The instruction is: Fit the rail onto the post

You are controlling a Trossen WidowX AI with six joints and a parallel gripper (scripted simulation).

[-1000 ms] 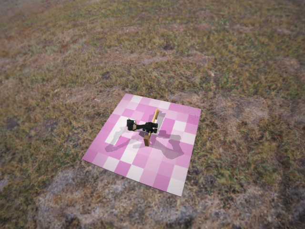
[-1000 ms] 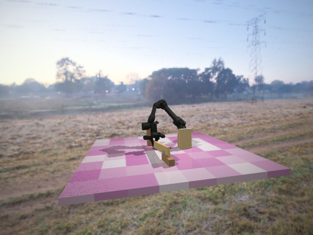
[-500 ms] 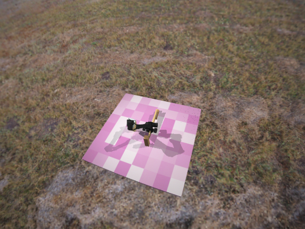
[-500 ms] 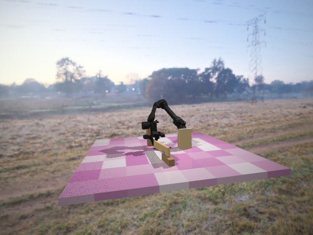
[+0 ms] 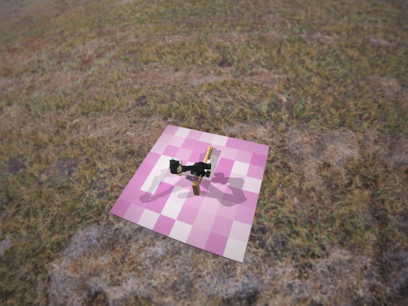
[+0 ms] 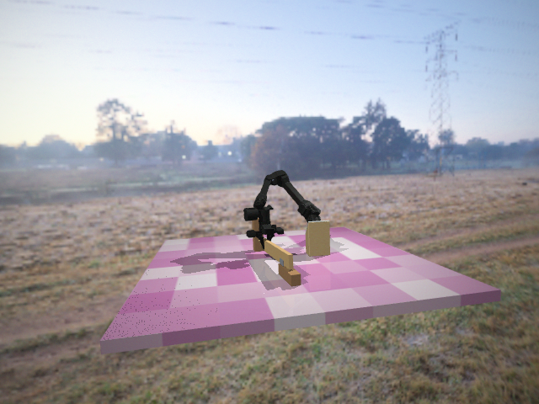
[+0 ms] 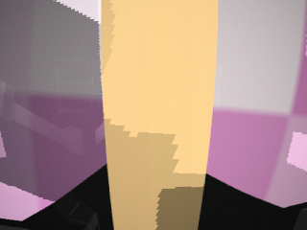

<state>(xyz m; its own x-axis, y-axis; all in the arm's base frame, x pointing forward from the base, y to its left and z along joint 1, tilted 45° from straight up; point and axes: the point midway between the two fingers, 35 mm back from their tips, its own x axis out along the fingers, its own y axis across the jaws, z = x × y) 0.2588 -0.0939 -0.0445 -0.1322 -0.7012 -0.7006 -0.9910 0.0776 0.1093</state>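
The pink checkered table (image 6: 370, 300) carries a tan block (image 6: 317, 238) at the arm's base side, with the rail (image 6: 278, 253) running from the gripper down to the low footboard block (image 6: 290, 274). The gripper (image 6: 263, 236) is clamped on the rail near its post end, holding that end raised off the table. The post (image 6: 257, 236) stands mostly hidden behind the gripper; pegs and contact cannot be resolved.

Pink-and-white checkered table top (image 6: 226, 300), a flat square slab on dry grass. Standing directly on it: a low footboard block (image 6: 290, 275) nr the middle, w/ a metal bracket on top; a tall pale wooden block (image 6: 317, 238) farther back, right of centre; a short wooden post (image 6: 257, 243) behind, mostly hidden by the arm, so its footing is probably on the table. Dark shadows spread across the squares.
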